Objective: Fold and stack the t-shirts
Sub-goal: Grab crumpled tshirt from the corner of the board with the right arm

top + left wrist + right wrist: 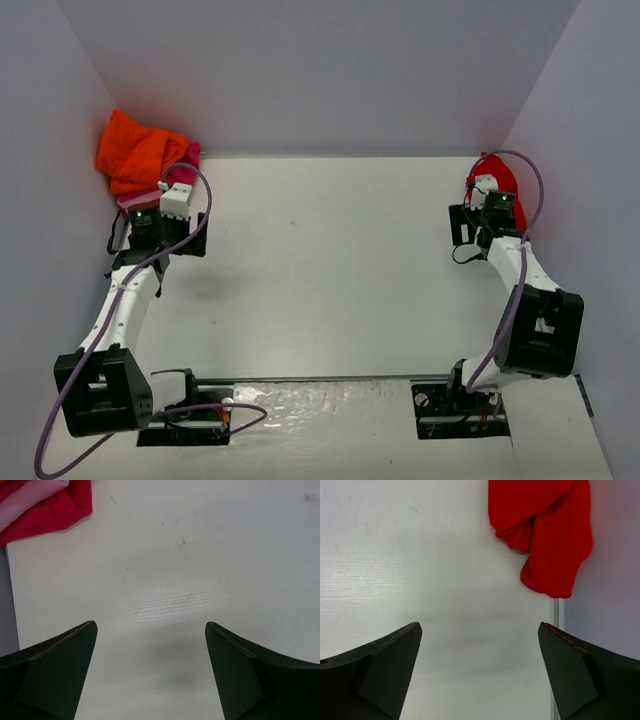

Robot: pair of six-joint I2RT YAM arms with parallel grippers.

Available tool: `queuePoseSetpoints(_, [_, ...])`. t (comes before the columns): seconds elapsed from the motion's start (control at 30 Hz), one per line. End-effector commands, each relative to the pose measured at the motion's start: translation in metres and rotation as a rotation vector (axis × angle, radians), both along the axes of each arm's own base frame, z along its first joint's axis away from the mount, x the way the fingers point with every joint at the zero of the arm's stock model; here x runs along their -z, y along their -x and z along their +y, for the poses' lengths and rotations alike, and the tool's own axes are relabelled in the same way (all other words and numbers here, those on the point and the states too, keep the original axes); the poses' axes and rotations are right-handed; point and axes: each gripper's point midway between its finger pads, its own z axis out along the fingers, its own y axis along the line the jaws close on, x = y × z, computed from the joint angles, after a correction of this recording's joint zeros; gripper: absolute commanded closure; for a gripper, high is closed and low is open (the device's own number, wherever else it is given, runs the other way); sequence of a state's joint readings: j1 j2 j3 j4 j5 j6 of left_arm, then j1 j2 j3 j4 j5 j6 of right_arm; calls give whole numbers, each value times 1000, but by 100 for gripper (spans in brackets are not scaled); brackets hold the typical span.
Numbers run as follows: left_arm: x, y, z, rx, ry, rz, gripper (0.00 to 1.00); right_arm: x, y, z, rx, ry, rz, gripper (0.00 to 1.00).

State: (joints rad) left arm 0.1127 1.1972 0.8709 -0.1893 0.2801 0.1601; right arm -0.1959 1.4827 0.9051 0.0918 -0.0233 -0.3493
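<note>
My L gripper (150, 630), spread & empty, sits by crumpled orange cloth t-shirt (135, 150) over pink cloth t-shirt (55, 510); R gripper (480, 630), same, by bunched red cloth t-shirt (545, 530), prob. pre-pickup.

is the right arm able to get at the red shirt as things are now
Probably yes: the right claw is open, close to the red shirt, with only bare table between them. The wall beside the shirt may crowd the grip.

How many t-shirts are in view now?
4: orange t-shirt bunched in the far left corner, pink and crimson t-shirts partly under it, red t-shirt in the far right corner. Others could hide beneath.
</note>
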Motion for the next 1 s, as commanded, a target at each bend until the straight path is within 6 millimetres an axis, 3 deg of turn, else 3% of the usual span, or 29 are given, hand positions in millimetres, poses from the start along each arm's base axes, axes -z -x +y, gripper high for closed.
queuePoseSetpoints(0.0, [-24, -4, 2, 29, -32, -91, 13, 22, -4, -15, 20, 59, 89, 1])
queuePoseSetpoints(0.2, [-38, -2, -4, 55, -20, -103, 13, -31, -70, -55, 141, 177, -6, 3])
queuePoseSetpoints(0.23, [-40, -2, -4, 56, -22, -105, 13, -29, -78, -66, 171, 207, 10, 3])
queuePoseSetpoints(0.27, [-42, -1, -3, 54, -28, -109, 13, -51, -94, -74, 197, 228, -37, 3])
queuePoseSetpoints(0.37, [-42, 2, -2, 58, -40, -100, 13, -65, -116, -94, 267, 272, -56, 9])
queuePoseSetpoints(0.53, [-42, 4, -2, 60, -41, -92, 13, -48, -141, -106, 290, 284, 5, 18])
queuePoseSetpoints(0.7, [-50, -2, -2, 63, -42, -103, 13, 24, -141, -98, 236, 233, 165, 30])
queuePoseSetpoints(0.77, [-51, -4, -2, 62, -43, -106, 13, 45, -137, -92, 204, 206, 218, 50])
queuePoseSetpoints(0.8, [-50, -5, -2, 64, -41, -105, 13, 58, -133, -90, 197, 193, 249, 55])
queuePoseSetpoints(0.87, [-49, -6, -2, 65, -41, -103, 13, 74, -129, -84, 161, 171, 297, 86])
queuePoseSetpoints(0.9, [-48, -6, -3, 67, -41, -102, 13, 80, -126, -81, 153, 160, 319, 96])
queuePoseSetpoints(0.97, [-45, -8, -4, 73, -39, -98, 13, 86, -120, -75, 127, 134, 343, 100])
